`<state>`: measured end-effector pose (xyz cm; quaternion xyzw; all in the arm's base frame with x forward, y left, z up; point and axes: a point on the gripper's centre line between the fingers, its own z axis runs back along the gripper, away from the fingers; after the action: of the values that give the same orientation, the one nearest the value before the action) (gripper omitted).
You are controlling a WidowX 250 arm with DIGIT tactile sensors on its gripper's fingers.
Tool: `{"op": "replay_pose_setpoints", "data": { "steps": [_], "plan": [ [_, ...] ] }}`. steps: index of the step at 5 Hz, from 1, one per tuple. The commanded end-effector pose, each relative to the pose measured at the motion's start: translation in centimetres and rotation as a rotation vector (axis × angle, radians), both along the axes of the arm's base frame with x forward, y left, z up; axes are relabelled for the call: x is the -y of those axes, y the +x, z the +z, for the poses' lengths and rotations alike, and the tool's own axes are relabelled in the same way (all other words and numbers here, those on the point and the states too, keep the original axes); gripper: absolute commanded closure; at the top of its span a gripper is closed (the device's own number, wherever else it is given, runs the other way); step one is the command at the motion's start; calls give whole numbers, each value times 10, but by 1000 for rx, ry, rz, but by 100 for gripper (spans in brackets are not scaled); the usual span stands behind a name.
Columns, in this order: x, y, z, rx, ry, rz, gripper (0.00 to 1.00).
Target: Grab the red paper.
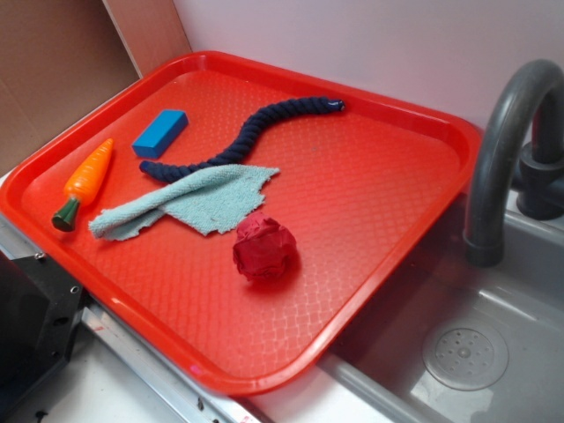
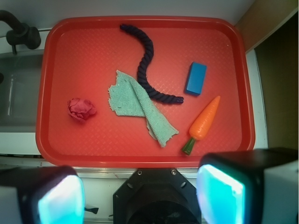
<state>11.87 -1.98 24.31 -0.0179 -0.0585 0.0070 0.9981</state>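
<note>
The red paper [image 1: 264, 249] [image 2: 81, 108] is a dark crimson crumpled ball lying on the orange-red tray [image 1: 379, 167] [image 2: 84, 51], near its sink side. My gripper [image 2: 140, 196] hangs high above the tray's near edge, well back from the paper. Its two pads [image 2: 60, 198] stand wide apart with nothing between them. In the exterior view only the dark base of the robot shows at the lower left, not the fingers.
On the tray also lie a light blue cloth [image 1: 189, 201] [image 2: 140, 105], a dark blue rope [image 1: 247, 137] [image 2: 147, 65], a blue block [image 1: 160, 132] [image 2: 195, 78] and a toy carrot [image 1: 85, 181] [image 2: 203, 122]. A sink [image 1: 493, 352] with a grey tap [image 1: 502, 150] adjoins the tray.
</note>
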Motion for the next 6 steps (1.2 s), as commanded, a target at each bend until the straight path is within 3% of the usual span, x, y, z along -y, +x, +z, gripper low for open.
{"op": "replay_pose_setpoints", "data": {
  "steps": [1, 2, 3, 4, 5, 6],
  "plan": [
    [0, 0, 0, 0, 0, 0, 0],
    [1, 25, -17, 22, 80, -137, 0],
    [10, 41, -28, 73, 116, -290, 0],
    [40, 59, -46, 125, 107, -537, 0],
    [75, 67, -72, 109, 94, -782, 0],
    [80, 70, -87, 145, 38, -938, 0]
  ]
}}
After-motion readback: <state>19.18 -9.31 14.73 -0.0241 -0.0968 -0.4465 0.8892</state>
